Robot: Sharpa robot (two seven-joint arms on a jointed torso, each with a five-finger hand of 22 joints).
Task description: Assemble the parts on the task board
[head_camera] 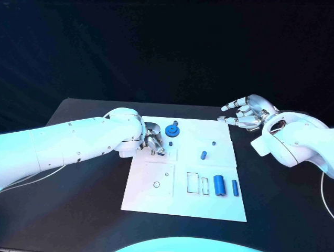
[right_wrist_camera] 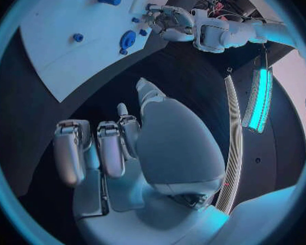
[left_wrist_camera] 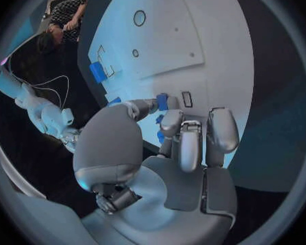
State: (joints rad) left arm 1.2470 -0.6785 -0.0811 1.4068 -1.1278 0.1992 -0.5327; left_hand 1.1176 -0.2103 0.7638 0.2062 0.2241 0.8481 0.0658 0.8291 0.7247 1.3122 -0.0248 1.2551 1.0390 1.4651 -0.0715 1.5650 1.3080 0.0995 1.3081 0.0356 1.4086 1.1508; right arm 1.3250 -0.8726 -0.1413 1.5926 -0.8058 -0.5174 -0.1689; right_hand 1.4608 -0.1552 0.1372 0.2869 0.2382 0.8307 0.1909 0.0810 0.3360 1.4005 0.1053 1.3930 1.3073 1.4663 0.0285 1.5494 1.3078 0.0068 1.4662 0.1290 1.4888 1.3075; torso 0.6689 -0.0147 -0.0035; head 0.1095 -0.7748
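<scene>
While the silver left hand (head_camera: 153, 142) works at the white task board's (head_camera: 212, 205) far-left part, fingers (left_wrist_camera: 168, 121) seemingly pinching a small blue part (left_wrist_camera: 163, 102), the right hand (head_camera: 246, 113) hovers off-board over the desk, fingers loosely apart, probably just waiting.

Blue parts (head_camera: 219, 185) lie on the white task board (head_camera: 212, 207), on a black table (head_camera: 84, 210).

Board (head_camera: 212, 202) white, matt, smooth plastic-looking; blue parts (head_camera: 219, 185) smooth plastic; table (head_camera: 84, 210) matt black; both hands (head_camera: 153, 140) glossy silver metal-look.
</scene>
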